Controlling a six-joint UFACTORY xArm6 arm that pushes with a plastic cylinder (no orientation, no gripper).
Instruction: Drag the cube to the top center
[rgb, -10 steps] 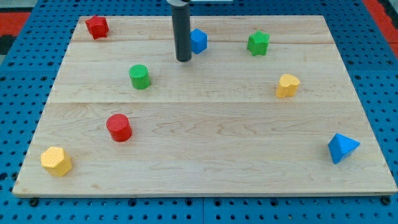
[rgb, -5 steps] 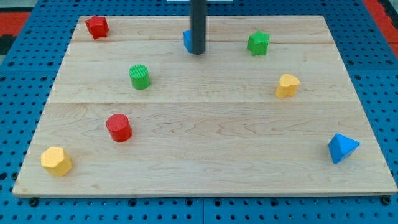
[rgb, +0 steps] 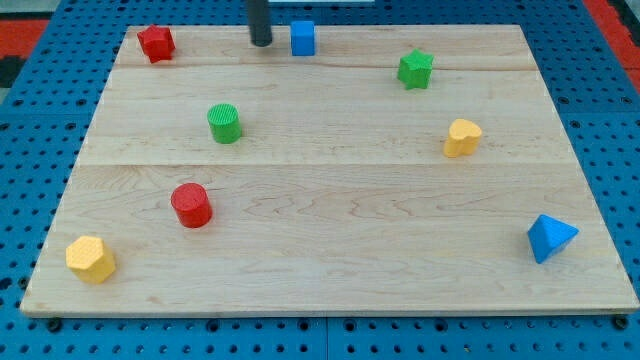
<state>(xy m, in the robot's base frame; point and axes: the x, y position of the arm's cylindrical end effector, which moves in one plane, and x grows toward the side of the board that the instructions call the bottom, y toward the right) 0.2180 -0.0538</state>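
Now the blue cube (rgb: 303, 38) sits at the table's (rgb: 330, 215) top edge, just left of centre — the drag looks all but finished. My tip (rgb: 260, 43) stands near the cube's left side, apart from it, with no gripper to open or close. Next, I judge, at most a small nudge toward the view's right. The cube has no long axis — one flat face turns toward the view's bottom.

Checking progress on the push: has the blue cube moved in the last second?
Yes. The blue cube has slid toward the view's top and slightly left, now higher than the green star, which stayed put.
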